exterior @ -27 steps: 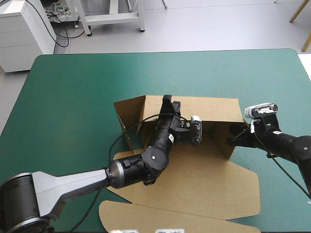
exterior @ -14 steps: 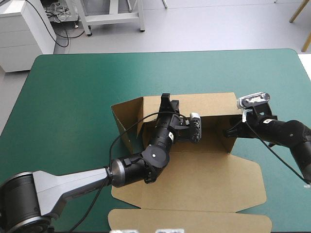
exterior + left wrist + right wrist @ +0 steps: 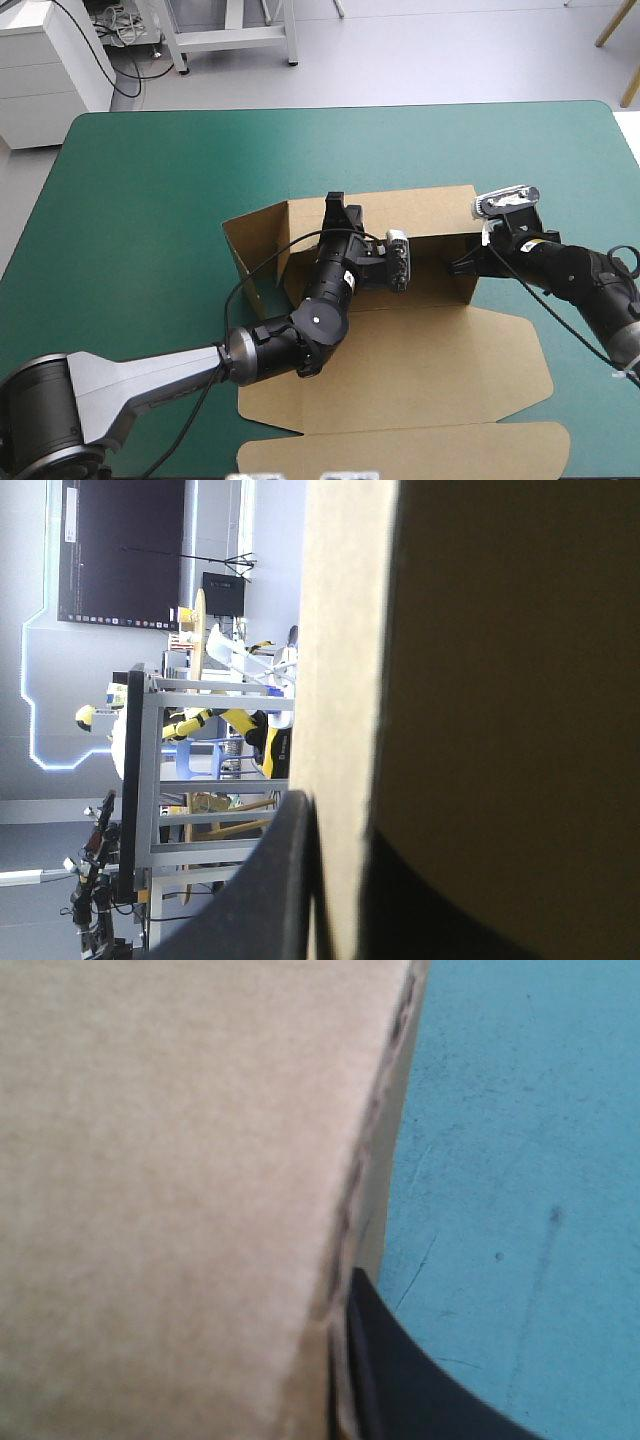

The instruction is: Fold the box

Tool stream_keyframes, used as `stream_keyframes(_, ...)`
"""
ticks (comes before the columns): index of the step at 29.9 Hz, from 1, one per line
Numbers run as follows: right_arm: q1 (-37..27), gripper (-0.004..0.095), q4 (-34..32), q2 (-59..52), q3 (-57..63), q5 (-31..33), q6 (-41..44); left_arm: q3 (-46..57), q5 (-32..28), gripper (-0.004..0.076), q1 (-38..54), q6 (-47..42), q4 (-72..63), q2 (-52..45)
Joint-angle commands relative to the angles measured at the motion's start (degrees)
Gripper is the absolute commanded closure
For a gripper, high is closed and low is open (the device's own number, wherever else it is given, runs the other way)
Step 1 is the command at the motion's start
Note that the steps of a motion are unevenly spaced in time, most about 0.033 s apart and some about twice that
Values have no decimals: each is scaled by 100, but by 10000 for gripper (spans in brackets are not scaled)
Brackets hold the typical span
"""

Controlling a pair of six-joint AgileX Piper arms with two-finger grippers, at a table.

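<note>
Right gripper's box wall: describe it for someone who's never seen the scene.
On the teal-green table, the brown box sits mid-table, its lid flat toward the near edge. Its long far wall stands, pinched by the left gripper. Yours is the short wall at its right end, the only one the right gripper clamps.

Left arm (image 3: 150, 375) reaches in from the table's (image 3: 150, 180) near-left corner, right arm (image 3: 590, 290) from its right edge, left tool (image 3: 343, 212) and right tool (image 3: 457, 268) both pinched nearly together.
</note>
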Motion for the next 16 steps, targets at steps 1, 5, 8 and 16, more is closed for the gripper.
stream_keyframes(1, 95, 906, 107, 33, -102, 297, -29, -2, -310, 659, -23, -143, -286, -129)
stream_keyframes(5, 95, 906, 107, 33, -102, 285, 13, -2, -310, 461, -23, -143, -88, -129)
stream_keyframes(8, 95, 906, 76, 33, -102, 285, 83, -2, -310, 352, -31, -143, 289, -129)
stream_keyframes(16, 95, 907, -362, 33, -115, 285, 493, -62, 157, 391, -434, -194, 762, -141)
